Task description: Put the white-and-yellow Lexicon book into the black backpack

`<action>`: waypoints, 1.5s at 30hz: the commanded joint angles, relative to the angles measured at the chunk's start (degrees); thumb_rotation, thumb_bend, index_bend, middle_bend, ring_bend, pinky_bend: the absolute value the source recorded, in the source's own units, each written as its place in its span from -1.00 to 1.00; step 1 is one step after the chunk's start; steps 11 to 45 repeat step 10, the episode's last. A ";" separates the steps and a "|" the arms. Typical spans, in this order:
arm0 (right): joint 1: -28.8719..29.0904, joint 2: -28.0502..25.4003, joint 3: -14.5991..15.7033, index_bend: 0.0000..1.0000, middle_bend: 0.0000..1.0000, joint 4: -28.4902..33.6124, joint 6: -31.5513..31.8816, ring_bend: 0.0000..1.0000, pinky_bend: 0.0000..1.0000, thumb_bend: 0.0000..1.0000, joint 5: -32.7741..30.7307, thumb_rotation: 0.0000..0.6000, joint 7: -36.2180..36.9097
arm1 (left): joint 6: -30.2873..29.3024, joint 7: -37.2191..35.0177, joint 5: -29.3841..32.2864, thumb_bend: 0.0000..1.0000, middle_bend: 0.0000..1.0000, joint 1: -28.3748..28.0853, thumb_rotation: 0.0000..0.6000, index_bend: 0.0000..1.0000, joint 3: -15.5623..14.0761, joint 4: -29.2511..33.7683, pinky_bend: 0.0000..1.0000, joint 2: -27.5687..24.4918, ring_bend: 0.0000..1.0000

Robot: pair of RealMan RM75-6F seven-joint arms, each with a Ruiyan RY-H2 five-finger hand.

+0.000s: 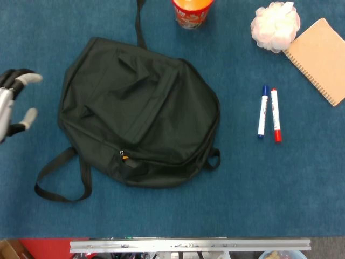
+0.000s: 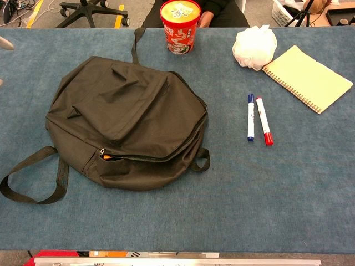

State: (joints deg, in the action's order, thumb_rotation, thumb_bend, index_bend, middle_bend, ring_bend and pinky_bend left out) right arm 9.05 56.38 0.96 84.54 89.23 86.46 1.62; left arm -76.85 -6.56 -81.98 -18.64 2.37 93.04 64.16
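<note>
Left hand (image 1: 13, 105) seen at the frame edge beside the black backpack (image 1: 137, 110), fingers apart, nothing held, cut off by the border; right hand absent from both views. Backpack lying flat, zipper nearly shut. Lexicon book nowhere visible, presumably inside already; orange glimpse at the zipper gap (image 2: 106, 157) too small to identify.

Backpack (image 2: 125, 119) left of markers (image 2: 258, 119)

Bright, even overhead light; soft shadows, sharp focus throughout.
</note>
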 commanded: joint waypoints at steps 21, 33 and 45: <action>-2.69 1.09 -0.94 0.09 0.04 -0.83 1.39 -0.17 0.04 -0.18 0.45 1.00 1.29 | -8.48 -5.99 -0.77 -0.39 -0.51 8.70 1.00 -0.41 -1.96 -5.63 -0.45 -1.86 -0.60; -2.69 1.09 -0.94 0.09 0.04 -0.83 1.39 -0.17 0.04 -0.18 0.45 1.00 1.29 | -8.48 -5.99 -0.77 -0.39 -0.51 8.70 1.00 -0.41 -1.96 -5.63 -0.45 -1.86 -0.60; -2.69 1.09 -0.94 0.09 0.04 -0.83 1.39 -0.17 0.04 -0.18 0.45 1.00 1.29 | -8.48 -5.99 -0.77 -0.39 -0.51 8.70 1.00 -0.41 -1.96 -5.63 -0.45 -1.86 -0.60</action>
